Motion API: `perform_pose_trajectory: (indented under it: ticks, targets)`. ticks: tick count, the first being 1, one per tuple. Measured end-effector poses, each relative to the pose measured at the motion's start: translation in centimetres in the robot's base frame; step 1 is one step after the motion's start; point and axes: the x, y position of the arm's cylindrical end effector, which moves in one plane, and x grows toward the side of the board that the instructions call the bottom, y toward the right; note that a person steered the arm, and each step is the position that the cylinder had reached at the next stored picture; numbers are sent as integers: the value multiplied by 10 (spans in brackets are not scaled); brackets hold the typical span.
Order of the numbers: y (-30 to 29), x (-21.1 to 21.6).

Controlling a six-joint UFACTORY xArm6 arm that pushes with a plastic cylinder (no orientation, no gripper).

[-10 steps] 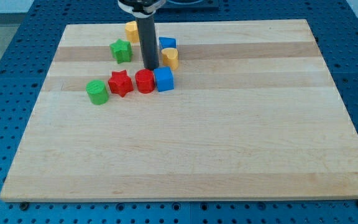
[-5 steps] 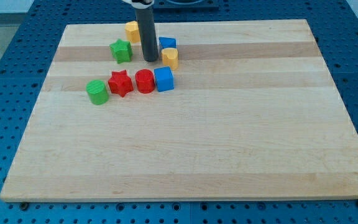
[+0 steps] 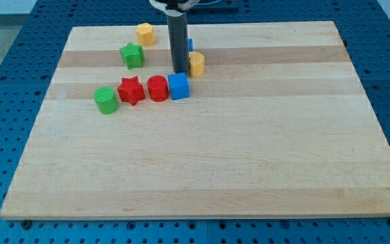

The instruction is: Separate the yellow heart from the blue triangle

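Near the view's top, my tip point(image 3: 180, 70) is set against the yellow heart point(image 3: 196, 64), the blue triangle point(image 3: 189, 45) mostly hidden behind the rod. Nothing is gripped; a further rightward push is judged necessary.

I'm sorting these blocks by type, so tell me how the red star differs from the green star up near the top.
The red star is red; the green star is green. The red star sits in a row, touching or almost touching the red cylinder on the view's right; the green star stands alone. The red star lies nearer the view's bottom, the green star nearer the top. Both are star-shaped and lie to the view's left of my tip.
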Motion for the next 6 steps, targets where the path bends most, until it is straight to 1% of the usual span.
perform_pose_trajectory:
  ticks: [1, 3, 5, 6]
  targets:
    - [8, 1]
    - [-3, -38]
    - [17, -33]
    - [26, -20]
